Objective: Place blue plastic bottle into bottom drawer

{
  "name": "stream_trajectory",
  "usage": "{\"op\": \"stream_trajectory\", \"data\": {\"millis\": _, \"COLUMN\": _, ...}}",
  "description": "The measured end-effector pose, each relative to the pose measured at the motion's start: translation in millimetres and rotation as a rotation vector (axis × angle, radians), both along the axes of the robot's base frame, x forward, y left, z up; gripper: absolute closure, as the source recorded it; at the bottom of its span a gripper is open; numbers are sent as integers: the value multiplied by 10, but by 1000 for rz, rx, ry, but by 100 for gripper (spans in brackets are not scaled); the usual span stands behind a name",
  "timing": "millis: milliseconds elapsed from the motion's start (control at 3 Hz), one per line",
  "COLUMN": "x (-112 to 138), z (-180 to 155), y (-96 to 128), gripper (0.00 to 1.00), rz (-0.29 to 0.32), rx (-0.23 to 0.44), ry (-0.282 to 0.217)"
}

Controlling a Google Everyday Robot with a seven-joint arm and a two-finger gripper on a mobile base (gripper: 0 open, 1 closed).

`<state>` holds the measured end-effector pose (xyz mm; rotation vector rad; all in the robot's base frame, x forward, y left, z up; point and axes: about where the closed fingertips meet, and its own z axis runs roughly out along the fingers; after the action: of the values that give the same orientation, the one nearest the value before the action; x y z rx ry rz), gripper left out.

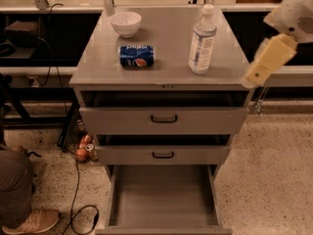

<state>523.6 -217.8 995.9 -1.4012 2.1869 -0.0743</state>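
The blue plastic bottle [202, 40], clear with a white cap and a pale label, stands upright on the right side of the grey cabinet top [166, 67]. The bottom drawer [164, 199] is pulled wide open below, and its flat grey floor is bare. My gripper [261, 67], a cream-coloured part at the end of the arm, hangs in the air at the right edge of the cabinet. It is a little to the right of the bottle, at about its height, and apart from it.
A blue Pepsi can [137, 56] lies on its side left of the bottle, and a white bowl [125, 23] stands behind it. The two upper drawers [164, 119] with black handles are slightly open. Cables and cans [83, 148] lie on the floor at the left, by a person's leg and shoe [29, 222].
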Motion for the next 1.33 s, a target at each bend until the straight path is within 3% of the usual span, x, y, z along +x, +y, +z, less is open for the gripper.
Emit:
{"op": "stream_trajectory", "data": {"millis": 333, "x": 466, "z": -47, "y": 92, "gripper": 0, "rz": -97, "rx": 118, "ry": -37}}
{"op": "stream_trajectory", "data": {"millis": 1333, "x": 1477, "z": -360, "y": 515, "gripper": 0, "rz": -331, "rx": 286, "ry": -84}}
